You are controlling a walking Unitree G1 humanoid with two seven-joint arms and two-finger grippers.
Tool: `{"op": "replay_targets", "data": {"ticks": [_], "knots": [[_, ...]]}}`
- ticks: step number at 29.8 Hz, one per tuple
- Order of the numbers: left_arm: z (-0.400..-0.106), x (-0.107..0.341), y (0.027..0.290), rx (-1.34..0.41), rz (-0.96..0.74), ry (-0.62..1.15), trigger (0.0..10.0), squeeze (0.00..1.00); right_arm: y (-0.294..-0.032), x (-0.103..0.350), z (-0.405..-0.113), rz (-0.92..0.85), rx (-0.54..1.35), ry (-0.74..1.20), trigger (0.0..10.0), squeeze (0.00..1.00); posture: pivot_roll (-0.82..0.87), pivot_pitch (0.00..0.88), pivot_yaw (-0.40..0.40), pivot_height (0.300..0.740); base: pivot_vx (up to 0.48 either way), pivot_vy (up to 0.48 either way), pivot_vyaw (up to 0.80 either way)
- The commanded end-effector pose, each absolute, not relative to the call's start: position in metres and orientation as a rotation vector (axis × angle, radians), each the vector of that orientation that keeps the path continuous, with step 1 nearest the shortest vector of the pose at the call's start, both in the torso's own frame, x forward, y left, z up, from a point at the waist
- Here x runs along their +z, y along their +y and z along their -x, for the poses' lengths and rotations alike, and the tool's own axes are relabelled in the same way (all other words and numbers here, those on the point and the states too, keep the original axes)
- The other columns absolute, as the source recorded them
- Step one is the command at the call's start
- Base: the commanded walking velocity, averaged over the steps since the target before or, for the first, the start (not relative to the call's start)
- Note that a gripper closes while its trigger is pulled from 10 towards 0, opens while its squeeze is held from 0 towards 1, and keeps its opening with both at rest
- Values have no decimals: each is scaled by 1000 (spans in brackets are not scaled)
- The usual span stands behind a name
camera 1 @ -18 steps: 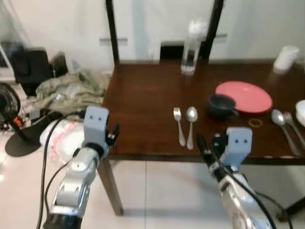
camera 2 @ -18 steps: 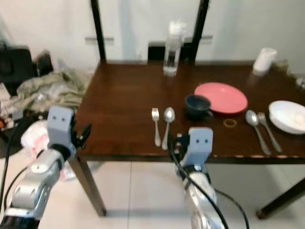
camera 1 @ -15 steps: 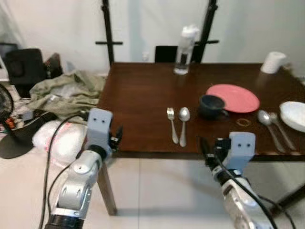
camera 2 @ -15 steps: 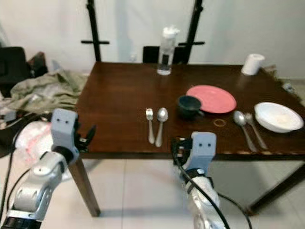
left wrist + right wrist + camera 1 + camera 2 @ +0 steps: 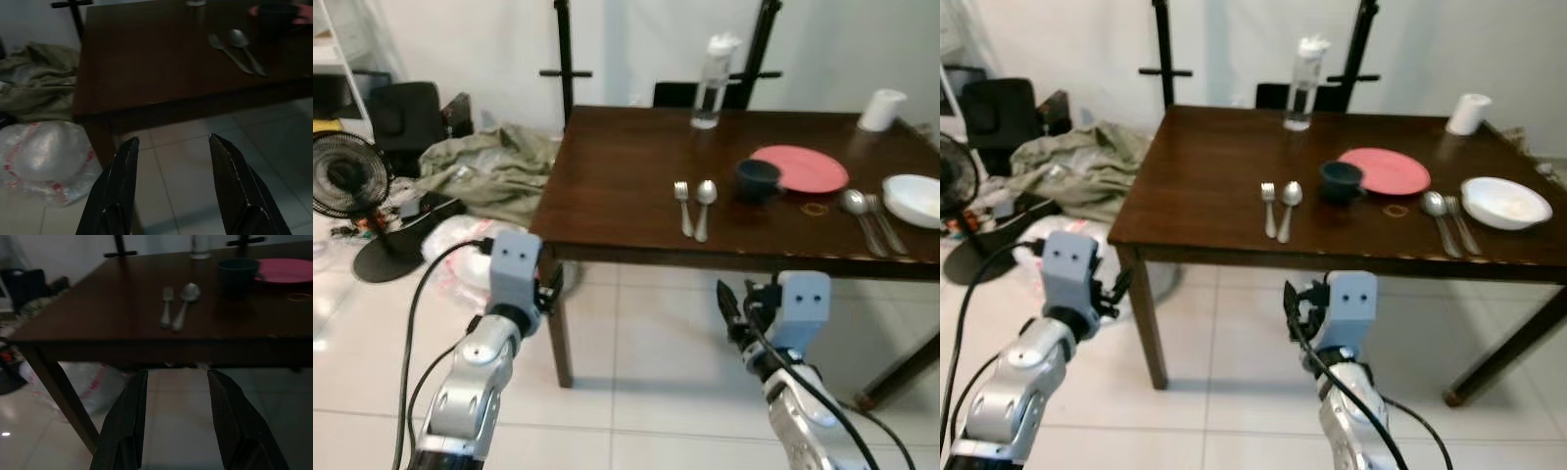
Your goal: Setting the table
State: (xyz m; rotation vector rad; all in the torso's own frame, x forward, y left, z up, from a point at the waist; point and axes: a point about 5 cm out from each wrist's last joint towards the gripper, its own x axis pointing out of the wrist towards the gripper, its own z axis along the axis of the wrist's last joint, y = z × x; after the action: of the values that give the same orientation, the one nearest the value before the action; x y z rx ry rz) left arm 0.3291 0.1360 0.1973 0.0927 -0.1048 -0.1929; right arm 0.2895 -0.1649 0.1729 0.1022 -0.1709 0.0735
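Table (image 5: 607, 196) — fork (image 5: 682, 203), spoon (image 5: 703, 205) (side by side)

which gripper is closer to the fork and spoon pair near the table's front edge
Right. The right gripper hangs below the table's front edge, almost straight under the fork and spoon. The left gripper is off toward the table's left corner leg, farther away.

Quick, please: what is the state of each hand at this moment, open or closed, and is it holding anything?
Left hand: open, holding nothing, in front of the table.
Right hand: open, holding nothing, below the table's edge.
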Motion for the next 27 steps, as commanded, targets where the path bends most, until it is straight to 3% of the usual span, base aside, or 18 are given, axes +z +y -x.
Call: {"op": "replay_targets", "data": {"ticks": [1, 14, 27], "knots": [[-328, 187, 140, -177, -85, -64, 10000, 0, -161, 167, -286, -110, 77, -145, 10000, 0, 54, 114, 64, 740, -360, 0, 0], [-331, 185, 134, -178, -70, -59, 10000, 0, -160, 166, -284, -104, 87, -133, 10000, 0, 35, 117, 55, 740, -347, 0, 0], [-334, 184, 127, -187, -43, -50, 10000, 0, -157, 166, -285, -87, 139, -111, 10000, 0, 27, 101, 47, 740, 0, 0, 0]]}}
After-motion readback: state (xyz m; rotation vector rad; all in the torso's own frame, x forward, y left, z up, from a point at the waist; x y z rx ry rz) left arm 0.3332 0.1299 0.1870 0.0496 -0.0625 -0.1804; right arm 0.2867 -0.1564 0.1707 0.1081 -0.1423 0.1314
